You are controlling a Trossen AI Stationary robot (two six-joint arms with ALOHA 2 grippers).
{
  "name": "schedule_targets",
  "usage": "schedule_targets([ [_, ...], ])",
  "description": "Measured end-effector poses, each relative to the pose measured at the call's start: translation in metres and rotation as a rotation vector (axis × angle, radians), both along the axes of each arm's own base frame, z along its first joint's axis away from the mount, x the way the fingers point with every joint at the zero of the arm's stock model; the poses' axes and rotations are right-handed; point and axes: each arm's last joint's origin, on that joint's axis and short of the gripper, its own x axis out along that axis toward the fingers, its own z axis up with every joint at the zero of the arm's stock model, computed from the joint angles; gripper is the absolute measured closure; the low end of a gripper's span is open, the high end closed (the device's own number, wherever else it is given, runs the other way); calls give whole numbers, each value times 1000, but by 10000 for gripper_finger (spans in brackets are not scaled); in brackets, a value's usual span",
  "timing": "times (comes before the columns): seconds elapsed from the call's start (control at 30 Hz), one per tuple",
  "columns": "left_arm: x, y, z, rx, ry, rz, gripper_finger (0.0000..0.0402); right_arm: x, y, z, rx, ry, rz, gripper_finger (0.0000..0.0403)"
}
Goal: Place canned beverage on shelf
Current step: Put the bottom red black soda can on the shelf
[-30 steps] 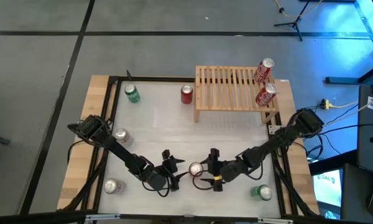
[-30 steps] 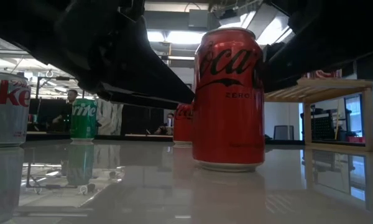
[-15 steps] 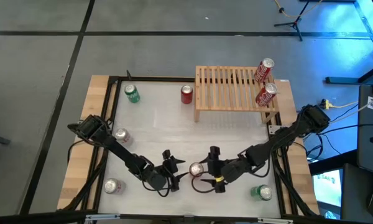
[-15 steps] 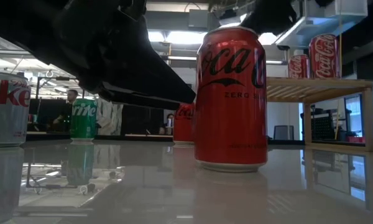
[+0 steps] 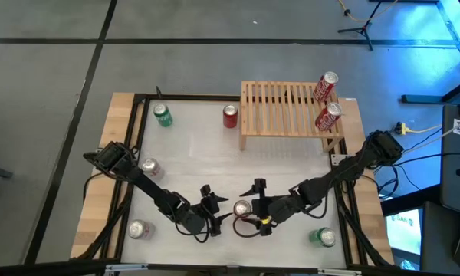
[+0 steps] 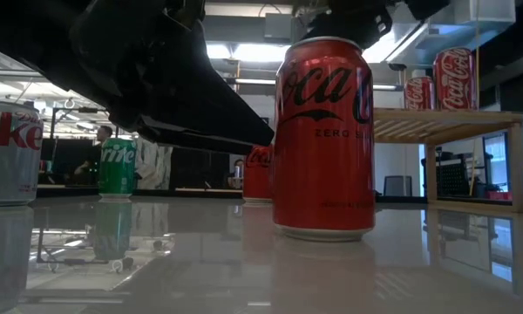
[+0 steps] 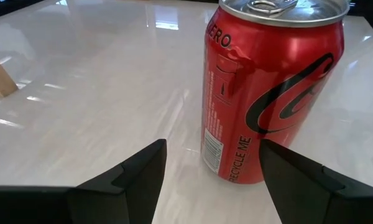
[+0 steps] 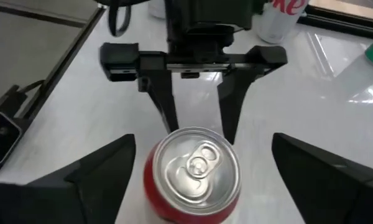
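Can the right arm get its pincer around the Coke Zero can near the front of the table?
Probably yes. The right pincer hangs open just above the Coke Zero can, fingers spread wider than it. The left pincer is close beside, open, not touching the can.

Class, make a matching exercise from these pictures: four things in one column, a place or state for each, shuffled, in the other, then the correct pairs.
Things:
1. Coke Zero can
2. shelf
3. Sprite can
4. left gripper

Places or states:
A. far left corner of the table
B. open, beside the Coke Zero can
C. holds two red cans at its right end
D. upright between the two grippers

Pairs: 1-D, 2-C, 3-A, 4-B
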Motion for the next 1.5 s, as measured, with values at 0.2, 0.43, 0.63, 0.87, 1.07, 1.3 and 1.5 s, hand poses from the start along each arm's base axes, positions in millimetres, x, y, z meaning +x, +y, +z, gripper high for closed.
schedule_targets([
  [0.2, 0, 0, 0, 0, 0, 0, 154, 1, 2, -1, 28, 6, 34, 62],
  [0.43, 0, 0, 0, 0, 0, 1, 154, 13, -6, -17, 73, 55, -2, 68],
  [0.63, 0, 0, 0, 0, 0, 1, 154, 19, -12, -29, 139, 122, -3, 68],
  [0.87, 0, 0, 0, 0, 0, 1, 154, 18, -11, -29, 139, 124, 4, 102],
  [1.07, -1, -2, 1, -4, -7, -5, 154, 14, -13, -24, 111, 136, 29, 119],
  [1.3, -1, -3, 1, -3, -7, -7, 154, -11, -27, 26, 113, 64, 5, 119],
  [1.5, -1, -3, 1, -2, -7, -8, 154, -48, -60, 89, 107, 11, -70, 119],
])
